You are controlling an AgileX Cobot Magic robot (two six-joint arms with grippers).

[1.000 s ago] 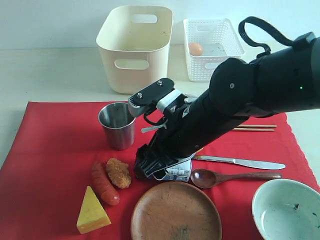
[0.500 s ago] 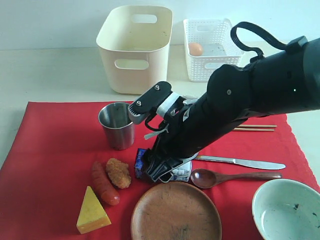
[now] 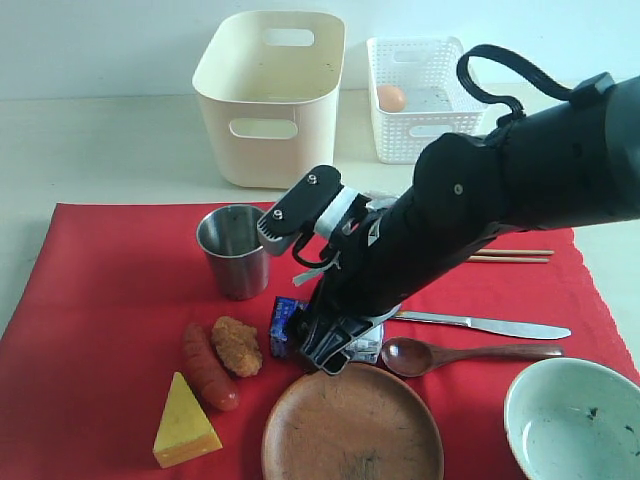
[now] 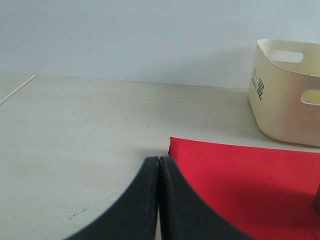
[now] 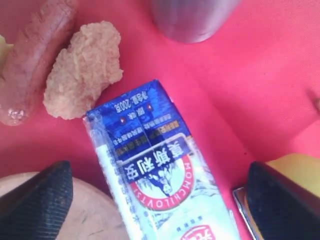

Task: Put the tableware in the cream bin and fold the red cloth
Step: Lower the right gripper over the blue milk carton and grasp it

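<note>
While your right gripper [image 3: 325, 350] hangs spread wide over the milk carton [image 5: 150, 160] (left gripper [image 4: 158, 165] pressed closed), the steel cup [image 3: 235, 252] looks light, rigid and slick: pinch its rim.

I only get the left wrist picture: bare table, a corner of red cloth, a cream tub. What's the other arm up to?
Observer: The right gripper is low over the red cloth, with its jaws open on either side of a milk carton that lies flat. It is not gripping the carton.
Operator: Is any tableware in the tub?
Observer: None shows in the cream bin. The steel cup stands on the cloth.
Operator: What's next to the tub?
Observer: A white lattice basket, with an egg inside.
</note>
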